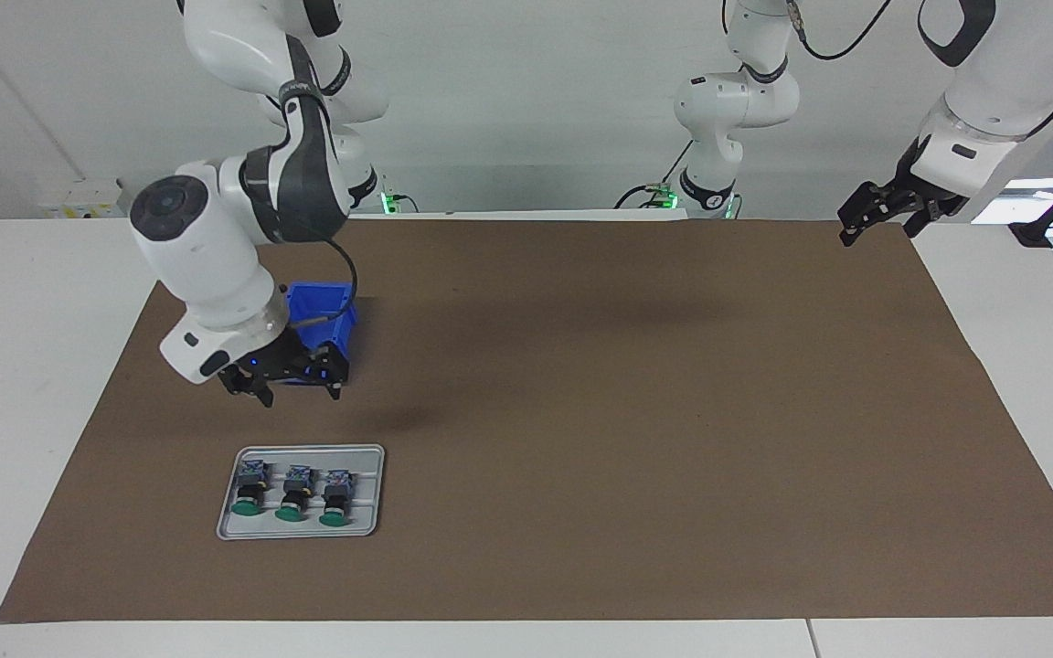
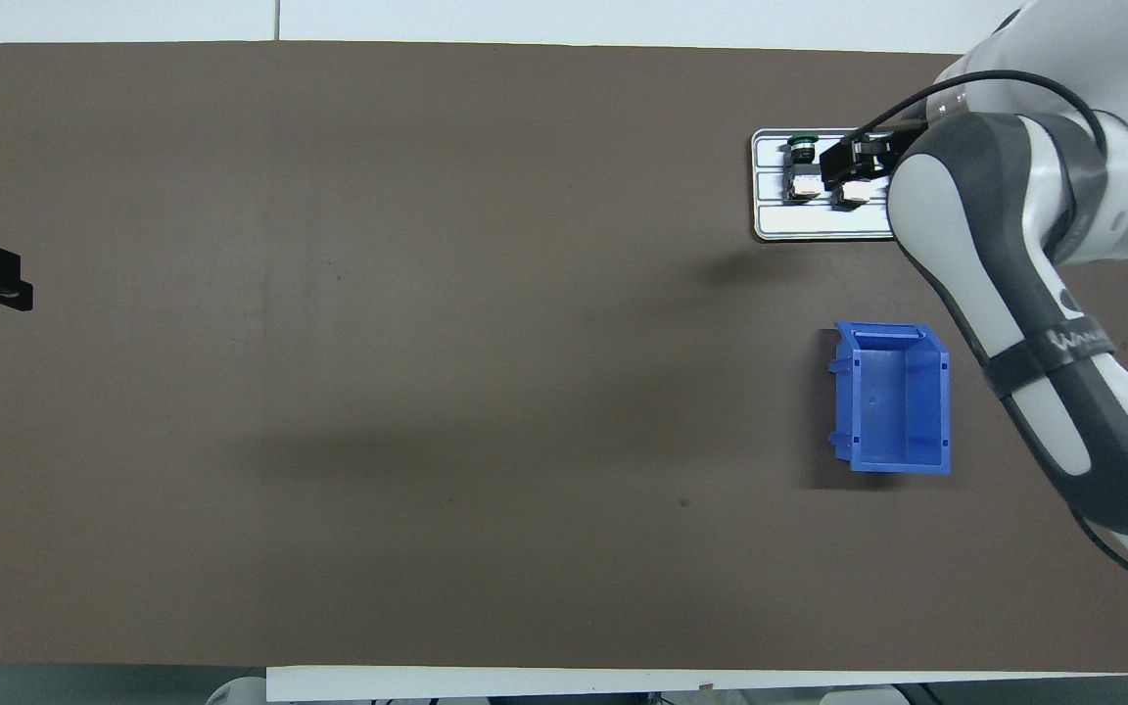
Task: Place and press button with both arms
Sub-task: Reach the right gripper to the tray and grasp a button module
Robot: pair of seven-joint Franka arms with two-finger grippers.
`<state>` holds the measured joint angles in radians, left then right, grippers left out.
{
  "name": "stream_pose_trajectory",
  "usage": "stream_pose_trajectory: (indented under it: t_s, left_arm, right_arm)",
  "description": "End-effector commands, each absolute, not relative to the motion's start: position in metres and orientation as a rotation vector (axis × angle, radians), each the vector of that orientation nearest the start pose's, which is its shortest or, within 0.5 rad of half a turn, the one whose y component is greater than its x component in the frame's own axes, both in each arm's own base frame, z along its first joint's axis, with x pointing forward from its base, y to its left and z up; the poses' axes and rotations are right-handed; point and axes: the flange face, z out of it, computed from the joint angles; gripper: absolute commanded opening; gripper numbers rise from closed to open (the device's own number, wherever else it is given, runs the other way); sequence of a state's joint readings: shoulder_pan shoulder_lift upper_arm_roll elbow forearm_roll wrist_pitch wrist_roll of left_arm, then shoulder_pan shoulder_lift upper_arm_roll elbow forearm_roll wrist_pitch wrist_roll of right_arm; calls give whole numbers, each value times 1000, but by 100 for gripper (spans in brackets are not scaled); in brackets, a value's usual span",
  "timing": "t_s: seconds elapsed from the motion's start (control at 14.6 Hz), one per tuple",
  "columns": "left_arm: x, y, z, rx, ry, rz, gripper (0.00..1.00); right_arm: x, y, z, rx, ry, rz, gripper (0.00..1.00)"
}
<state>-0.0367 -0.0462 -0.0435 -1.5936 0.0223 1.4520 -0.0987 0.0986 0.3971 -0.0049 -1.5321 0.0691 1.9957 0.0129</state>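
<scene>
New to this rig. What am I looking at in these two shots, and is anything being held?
Two white robot arms work at a table covered with a brown mat. One picture faces the robots from across the table; the other looks down from above their end.

Toward the right arm's end lie a grey tray with three green-capped push buttons and, nearer the robots, an open blue bin.

The right tool hangs open over the tray, holding nothing. From above it covers part of the tray, but it is not touching. The left tool waits at the mat's corner.
</scene>
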Motion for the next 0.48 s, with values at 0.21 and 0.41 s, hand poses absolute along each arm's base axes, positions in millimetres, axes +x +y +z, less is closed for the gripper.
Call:
stream_pose_trajectory:
  t_s: [0.21, 0.41]
  left_arm:
    - [520, -37, 631, -3093, -28, 130, 100]
    - [521, -38, 631, -3093, -23, 135, 100]
  right_arm:
    - [714, 81, 354, -3056, -91, -190, 80]
    - [716, 88, 341, -3064, -157, -210, 80]
